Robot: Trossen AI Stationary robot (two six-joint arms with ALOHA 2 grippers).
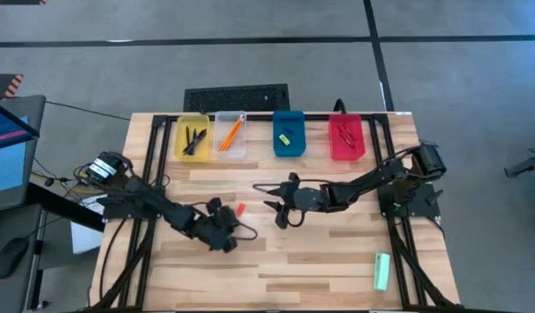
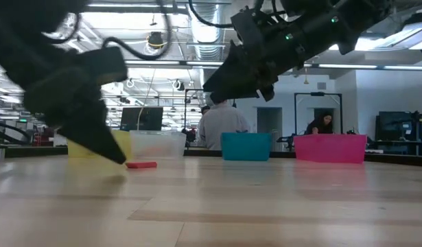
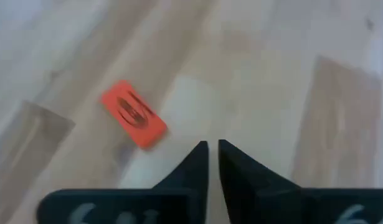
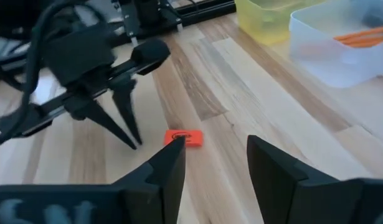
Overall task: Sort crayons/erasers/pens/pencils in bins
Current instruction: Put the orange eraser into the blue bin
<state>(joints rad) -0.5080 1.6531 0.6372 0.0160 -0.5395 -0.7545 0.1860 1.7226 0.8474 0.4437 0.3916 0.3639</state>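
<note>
Wooden table [image 1: 337, 269]: four bins [image 1: 230, 149] along the far edge held pens, pencils, an eraser and crayons. One red-orange eraser [image 1: 240, 209] lay unsorted mid-table. Left gripper [image 1: 225, 236] nearly closed, empty, beside it; right gripper [image 1: 280, 211] open, empty, near

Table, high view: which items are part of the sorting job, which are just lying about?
Job:
- red-orange eraser, loose on the table
- yellow bin with pens
- clear bin with pencils
- blue bin
- red bin

Lying about:
- pale green bar
- keyboard
</note>
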